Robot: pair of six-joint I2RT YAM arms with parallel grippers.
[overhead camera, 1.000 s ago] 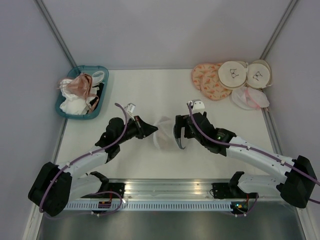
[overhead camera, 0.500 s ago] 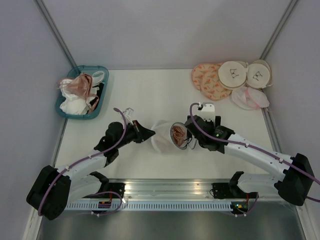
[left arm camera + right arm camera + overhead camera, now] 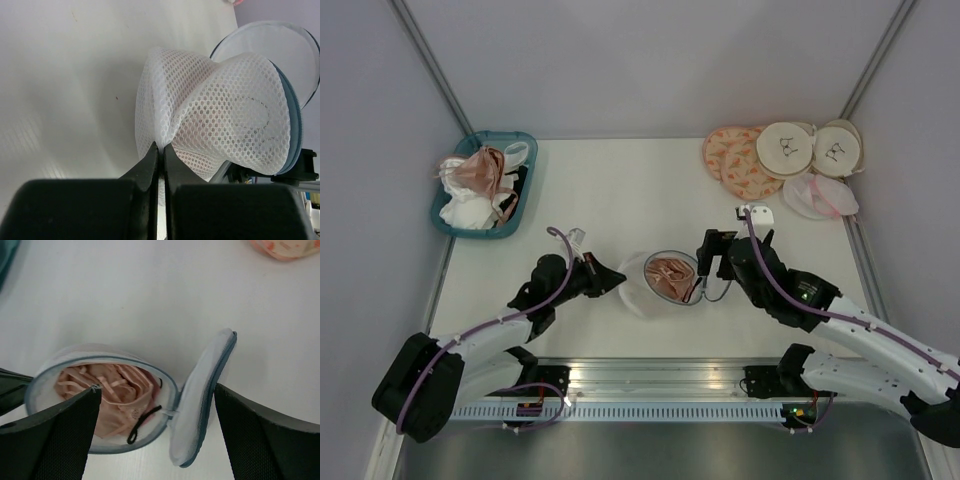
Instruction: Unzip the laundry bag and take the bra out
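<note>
The laundry bag (image 3: 638, 287) lies mid-table on its side, its blue-grey rim (image 3: 47, 375) unzipped. Its round lid (image 3: 202, 400) hangs open to the right. A peach bra (image 3: 112, 390) fills the opening and also shows in the top view (image 3: 669, 274). A black zipper pull loop (image 3: 142, 422) lies on the rim. My left gripper (image 3: 617, 280) is shut on the bag's white mesh wall (image 3: 215, 110), pinching a fold (image 3: 161, 147). My right gripper (image 3: 710, 258) is open and empty just right of the opening, its fingers either side of bag and lid (image 3: 156, 387).
A teal basket (image 3: 525, 140) of garments stands at the back left. Peach patterned pouches (image 3: 735, 160), two cream pouches (image 3: 788, 148), and a pink-white mesh pouch (image 3: 818, 196) lie at the back right. Grey walls enclose the table.
The bag is still open with the bra showing. My right gripper drew back right from the rim and the lid still hangs open. My left gripper still holds the mesh.
</note>
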